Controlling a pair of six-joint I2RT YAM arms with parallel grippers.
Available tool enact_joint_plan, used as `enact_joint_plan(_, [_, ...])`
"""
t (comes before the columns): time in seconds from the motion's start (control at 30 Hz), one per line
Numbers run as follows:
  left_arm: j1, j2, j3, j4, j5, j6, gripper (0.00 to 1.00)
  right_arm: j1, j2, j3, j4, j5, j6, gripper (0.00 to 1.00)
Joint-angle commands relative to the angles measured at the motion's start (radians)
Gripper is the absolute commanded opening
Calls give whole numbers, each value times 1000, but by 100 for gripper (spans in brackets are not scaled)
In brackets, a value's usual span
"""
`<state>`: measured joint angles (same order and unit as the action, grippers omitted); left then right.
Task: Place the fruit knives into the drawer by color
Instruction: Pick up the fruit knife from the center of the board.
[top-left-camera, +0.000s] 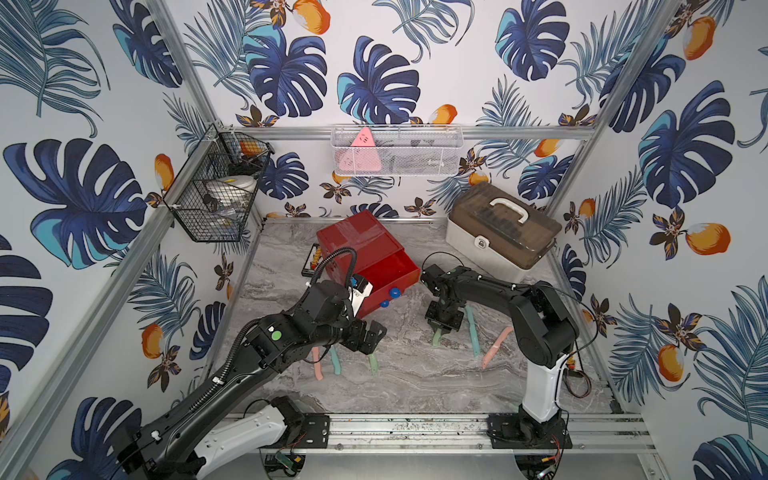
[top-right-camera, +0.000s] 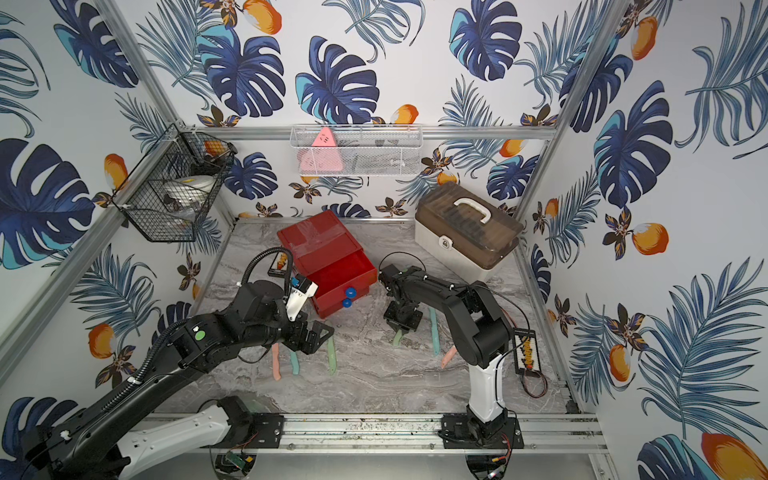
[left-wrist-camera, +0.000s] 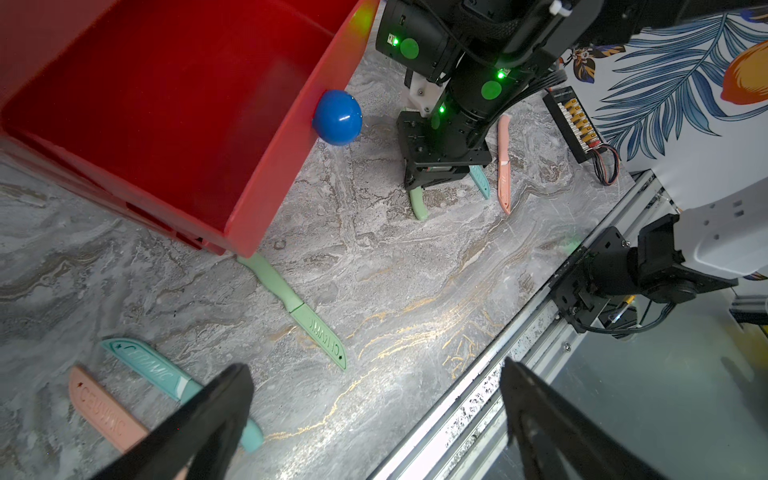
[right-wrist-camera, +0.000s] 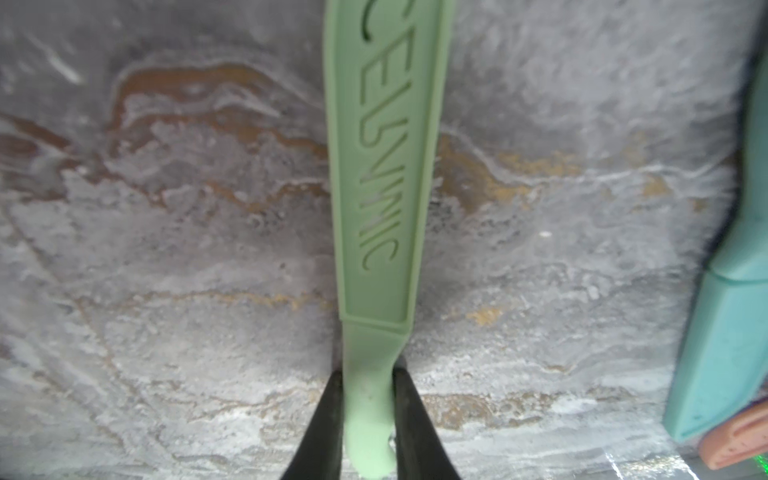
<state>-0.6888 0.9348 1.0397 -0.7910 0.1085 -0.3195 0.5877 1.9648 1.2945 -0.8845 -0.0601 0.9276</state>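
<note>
Across both top views, table: grey marble table (top-left-camera: 415, 374); 12 o'clock is the back wall.
Drawer: red three-drawer chest (top-left-camera: 357, 243) toward 12 o'clock, set askew; top drawer (top-left-camera: 395, 270) stands out, and the blue knobs (top-left-camera: 394, 292) face 5 o'clock.
Knives, 7 o'clock: pink knife 1 (top-left-camera: 318, 365), teal knife 1 (top-left-camera: 335, 362) and green knife 1 (top-left-camera: 374, 363) lie side by side. All are slim, curved and pastel.
Knives, 4 o'clock: green knife 2 (top-left-camera: 436, 340), teal knife 2 (top-left-camera: 473, 332), pink knife 2 (top-left-camera: 496, 348).
Left arm (top-left-camera: 249, 365): reaches in from 7 o'clock; left gripper (top-left-camera: 376, 337) is above green knife 1.
Right arm (top-left-camera: 498, 291): elbow at 4 o'clock, wrist pointing straight down; right gripper (top-left-camera: 439, 329) is on green knife 2.
Left wrist view: the drawer's red inside shows. CERAMIC is embossed on the sheaths. The left fingers (left-wrist-camera: 216, 415) are spread wide with nothing between them.
Right wrist view: black fingers (right-wrist-camera: 328, 424) are clamped on both sides of green knife 2's handle. The sheath lies along the marble, and whether it is lifted cannot be told. Teal knife 2 lies just beside.
</note>
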Motion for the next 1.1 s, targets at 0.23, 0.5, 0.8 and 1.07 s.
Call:
enact_joint_plan(0.23, [0, -3, 6, -11, -12, 2, 99, -49, -45, -47, -25, 38, -26, 10])
enact_joint_plan(0.5, [-1, 30, 30, 5, -7, 16, 99, -91, -144, -53, -71, 32, -62, 10])
enact_joint_plan(0.8, [-1, 91, 54, 41, 22, 28, 99, -117, -271, -65, -128, 19, -112, 10])
enact_joint_plan(1.07, [-1, 165, 142, 51, 33, 53, 99, -111, -401, -51, -207, 5, -148, 10])
